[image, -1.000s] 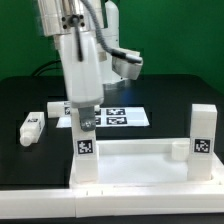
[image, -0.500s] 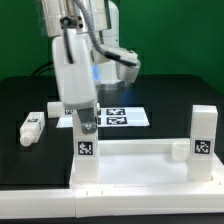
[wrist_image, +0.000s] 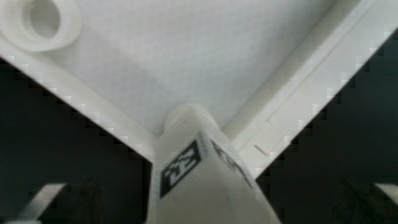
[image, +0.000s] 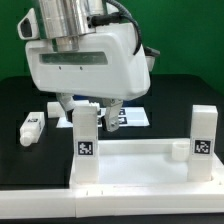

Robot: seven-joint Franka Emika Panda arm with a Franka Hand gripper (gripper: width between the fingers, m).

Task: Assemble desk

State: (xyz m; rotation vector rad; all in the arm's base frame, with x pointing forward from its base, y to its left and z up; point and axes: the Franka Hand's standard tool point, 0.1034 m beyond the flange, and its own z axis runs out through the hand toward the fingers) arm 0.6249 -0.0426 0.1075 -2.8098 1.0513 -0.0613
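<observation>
The desk top [image: 135, 165] lies flat at the front, rim up. Two tagged legs stand upright in it, one at the exterior view's left [image: 86, 145] and one at its right [image: 203, 132]. My gripper [image: 87, 108] hangs over the left leg's upper end, open, its fingers apart on either side and not pressing it. In the wrist view that leg [wrist_image: 205, 170] rises toward the camera between the spread gripper [wrist_image: 210, 208], with the desk top [wrist_image: 196, 70] and a corner hole [wrist_image: 39, 25] below. A loose leg [image: 32, 125] lies on the black table.
The marker board [image: 128, 118] lies behind the desk top, partly hidden by my hand. A second white block [image: 50, 104] lies by the loose leg. The bulky arm [image: 90, 55] fills the upper middle of the exterior view.
The jaws have spread and let go of the left leg, which stays upright in the desk top. The hand has turned about its axis, now showing its broad side.
</observation>
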